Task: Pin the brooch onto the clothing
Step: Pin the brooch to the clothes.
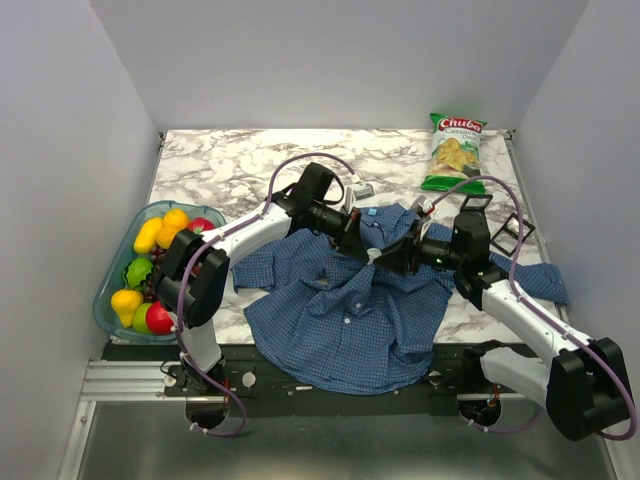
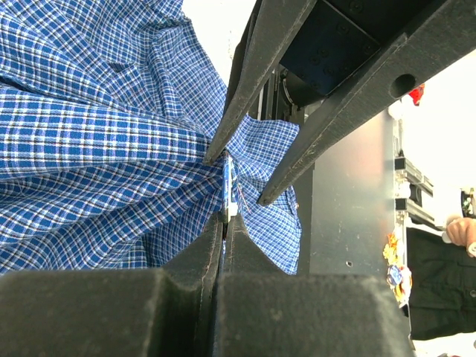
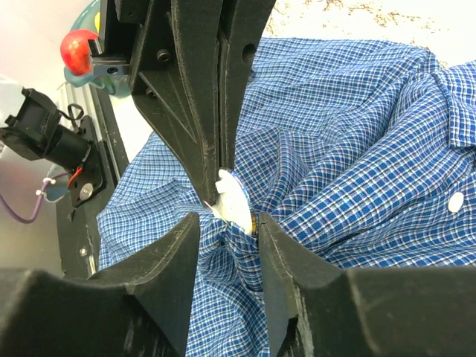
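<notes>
With the left gripper [image 3: 218, 195] clamped shut on the small white piece judged to be the brooch [image 3: 232, 202], at a raised fold of the shirt [image 1: 340, 330], and the right gripper [image 3: 227, 219] standing with its fingers apart astride that fold, close the right gripper on the bunched cloth just beneath the brooch. Press squarely and avoid dragging the fabric sideways. The shirt is blue and finely checked with white buttons, and lies crumpled at the near middle of the marble counter [image 1: 230, 170], its hem over the near edge.
</notes>
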Tool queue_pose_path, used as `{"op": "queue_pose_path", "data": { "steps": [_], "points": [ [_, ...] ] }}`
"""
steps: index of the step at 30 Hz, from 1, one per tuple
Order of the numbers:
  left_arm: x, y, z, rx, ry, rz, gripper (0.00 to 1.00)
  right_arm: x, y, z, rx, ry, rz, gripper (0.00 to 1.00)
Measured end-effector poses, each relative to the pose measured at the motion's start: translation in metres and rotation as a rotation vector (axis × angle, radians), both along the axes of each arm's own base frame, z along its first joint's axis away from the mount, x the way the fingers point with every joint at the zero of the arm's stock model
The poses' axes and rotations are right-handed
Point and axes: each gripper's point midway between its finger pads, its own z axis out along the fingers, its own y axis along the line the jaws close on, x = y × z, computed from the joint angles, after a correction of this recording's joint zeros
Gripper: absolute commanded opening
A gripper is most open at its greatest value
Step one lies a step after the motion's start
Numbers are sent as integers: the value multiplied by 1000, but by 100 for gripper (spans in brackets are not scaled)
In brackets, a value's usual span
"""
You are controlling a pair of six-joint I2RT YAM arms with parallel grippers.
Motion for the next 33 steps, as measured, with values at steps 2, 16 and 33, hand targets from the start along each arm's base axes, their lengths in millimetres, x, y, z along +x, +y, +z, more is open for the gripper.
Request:
{"op": "queue_pose_path", "data": {
  "steps": [2,16,33],
  "points": [
    [0,0,0,0,3,1,0,0,0,-1,-1,3,0,43],
    [1,-1,1,-1,12,8,0,3,1,-12,-15,39,0,40],
    [2,-1,-1,-9,19,14,0,10,1,-16,-19,73,-28,28]
  ]
}}
